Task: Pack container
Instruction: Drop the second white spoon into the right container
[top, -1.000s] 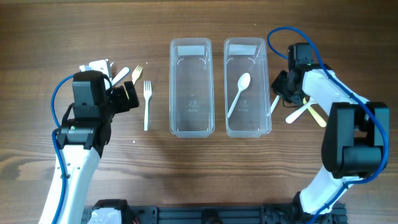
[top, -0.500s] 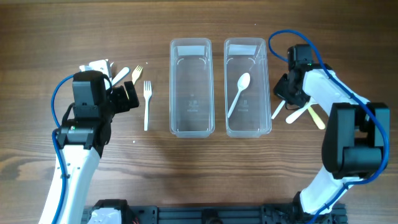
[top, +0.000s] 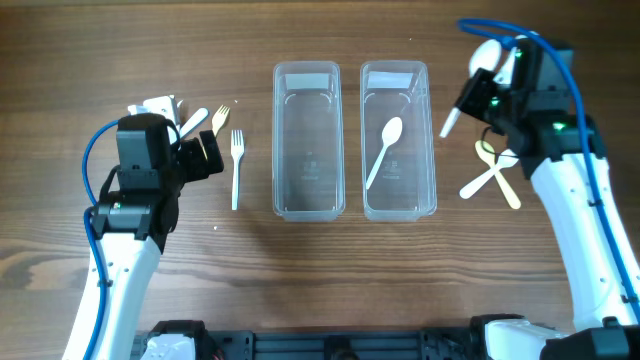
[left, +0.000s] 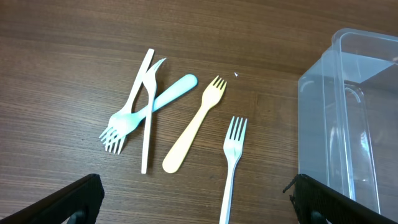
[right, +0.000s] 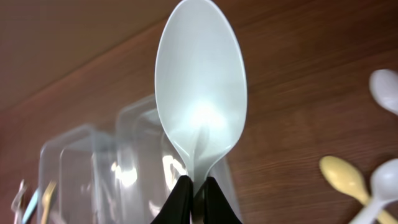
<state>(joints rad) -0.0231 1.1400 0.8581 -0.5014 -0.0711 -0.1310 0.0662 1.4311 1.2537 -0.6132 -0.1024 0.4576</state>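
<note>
White plastic spoon (right: 200, 93) clamped by its handle in R hand (right: 198, 198), above wooden counter (top: 300, 280), beside clear rectangular plastic container (top: 398, 72). L hand (left: 198, 200) released, over scattered plastic forks (left: 196, 127).

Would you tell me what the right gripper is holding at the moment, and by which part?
The right gripper pinches a white spoon at its neck, where the bowl narrows into the handle.

The desk (top: 320, 270) is brown wood, matt, its grain plain to see. The container nearer its left edge (top: 308, 72) and the container nearer its right edge (top: 395, 72) are clear, glossy plastic. The white spoon (right: 200, 93) is smooth plastic with a bright sheen. The cream fork (left: 194, 126) is plastic too, but duller.
</note>
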